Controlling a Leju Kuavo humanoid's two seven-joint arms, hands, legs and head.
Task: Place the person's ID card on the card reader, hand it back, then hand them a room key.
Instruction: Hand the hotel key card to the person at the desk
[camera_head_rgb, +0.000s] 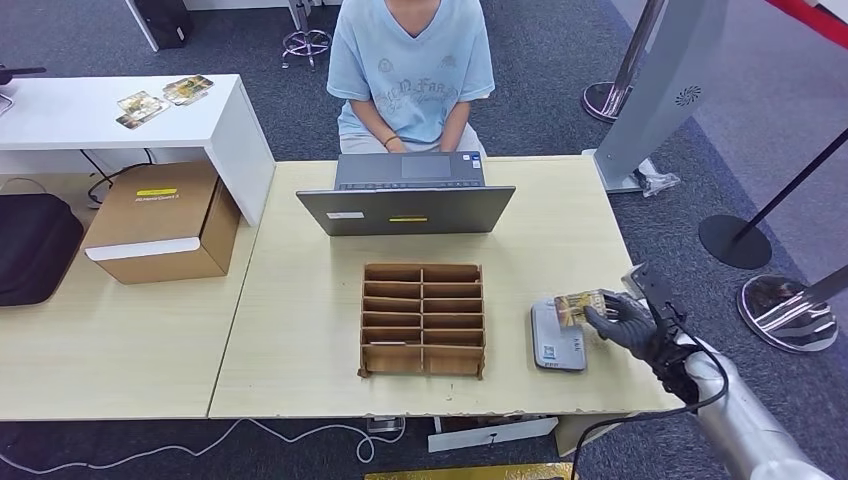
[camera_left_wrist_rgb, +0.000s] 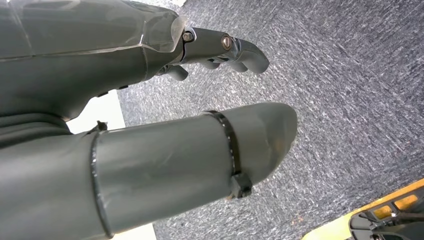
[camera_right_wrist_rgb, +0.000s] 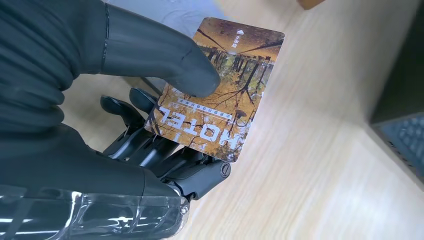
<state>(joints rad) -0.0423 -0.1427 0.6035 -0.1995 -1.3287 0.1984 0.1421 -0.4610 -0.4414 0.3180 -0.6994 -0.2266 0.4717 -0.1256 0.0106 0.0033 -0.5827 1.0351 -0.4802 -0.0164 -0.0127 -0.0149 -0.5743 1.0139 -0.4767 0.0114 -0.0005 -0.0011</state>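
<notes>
My right hand (camera_head_rgb: 625, 322) holds a card (camera_head_rgb: 578, 306) printed with autumn trees just over the far right corner of the grey card reader (camera_head_rgb: 555, 340), which lies flat on the table's right side. In the right wrist view the card (camera_right_wrist_rgb: 217, 89) reads HOTEL and is pinched between my thumb (camera_right_wrist_rgb: 165, 57) and the fingers (camera_right_wrist_rgb: 150, 145) beneath it. My left hand (camera_left_wrist_rgb: 200, 100) hangs over grey carpet, fingers open, holding nothing. The person (camera_head_rgb: 412, 60) in a light blue shirt sits across the table behind a laptop (camera_head_rgb: 408, 195).
A brown slotted cardboard rack (camera_head_rgb: 423, 318) stands at the table's middle, left of the reader. A cardboard box (camera_head_rgb: 160, 222) and a black bag (camera_head_rgb: 35, 245) sit on the left table. Loose cards (camera_head_rgb: 163, 98) lie on a white desk. Stanchion bases (camera_head_rgb: 790, 310) stand on the right.
</notes>
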